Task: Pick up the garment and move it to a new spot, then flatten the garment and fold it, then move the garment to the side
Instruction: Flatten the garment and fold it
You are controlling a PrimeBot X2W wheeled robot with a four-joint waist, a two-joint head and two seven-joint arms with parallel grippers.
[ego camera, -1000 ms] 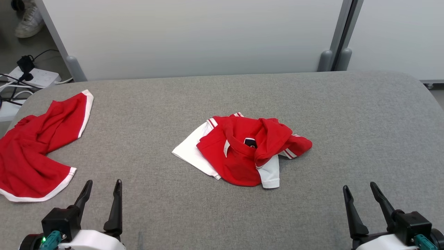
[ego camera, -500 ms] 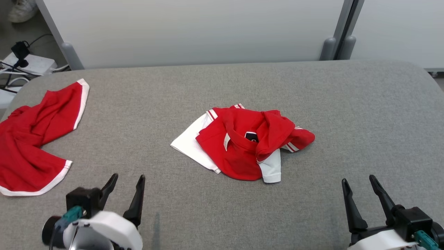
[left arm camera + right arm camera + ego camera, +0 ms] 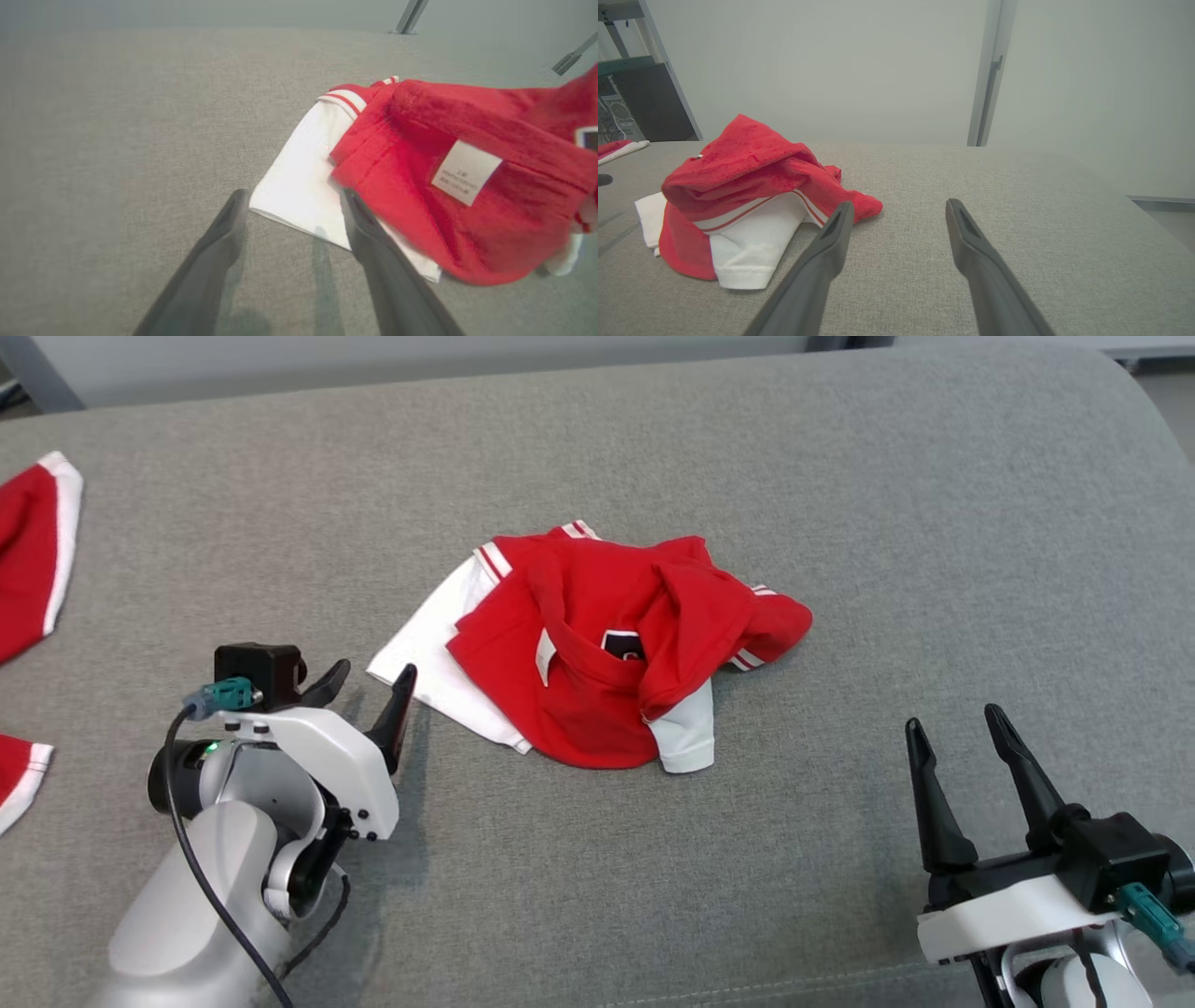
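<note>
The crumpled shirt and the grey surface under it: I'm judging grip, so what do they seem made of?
Shirt: probably a soft knit, cotton or a blend, matte; it slumps in loose folds with a slightly fuzzy face, and has a sewn care label. Surface: seemingly woven grey upholstery cloth, matte, with a fine flecked weave.

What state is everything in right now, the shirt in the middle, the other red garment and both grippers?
red and white shirt: crumpled in a heap on the grey table, not held.
second red garment: lying loose at the table's left edge, partly out of frame.
left gripper: open, tips by the shirt's white corner, nothing gripped.
right gripper: open, empty, well apart from the shirt.
</note>
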